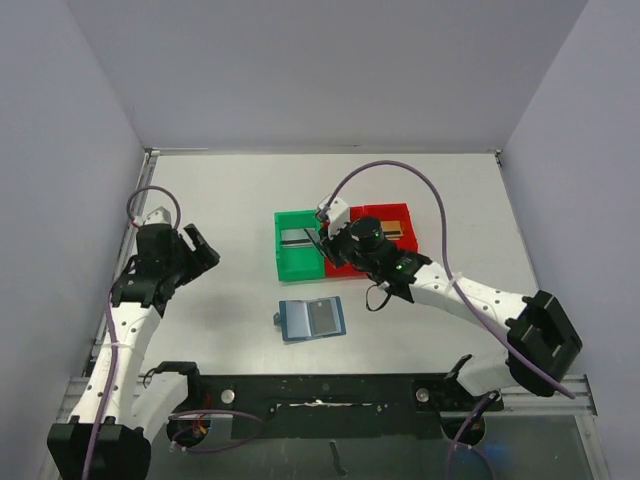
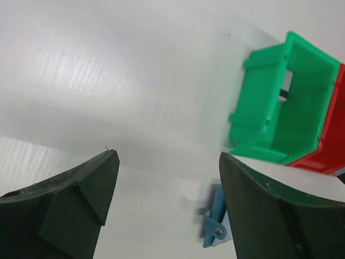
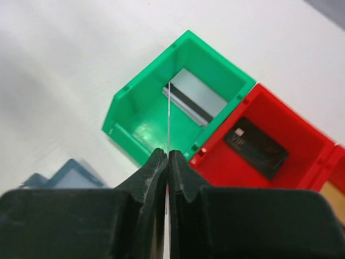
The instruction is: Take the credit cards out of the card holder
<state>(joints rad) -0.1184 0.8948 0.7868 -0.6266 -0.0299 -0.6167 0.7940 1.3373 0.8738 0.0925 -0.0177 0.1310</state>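
The blue card holder [image 1: 311,319] lies open and flat on the table in front of the bins, and a grey rectangle shows on its right panel. My right gripper [image 1: 322,240] hangs over the green bin [image 1: 297,264], shut on a thin card [image 3: 168,108] seen edge-on, which points down into the bin. A grey card [image 3: 195,97] lies inside that bin. My left gripper [image 1: 200,250] is open and empty, raised above the table's left side. In the left wrist view the card holder's edge [image 2: 215,224] shows beside the right finger.
A red bin [image 1: 398,215] stands against the green bin's right side with a dark card [image 3: 256,147] in it. Another red compartment [image 3: 329,167] lies further right. Grey walls enclose the table on three sides.
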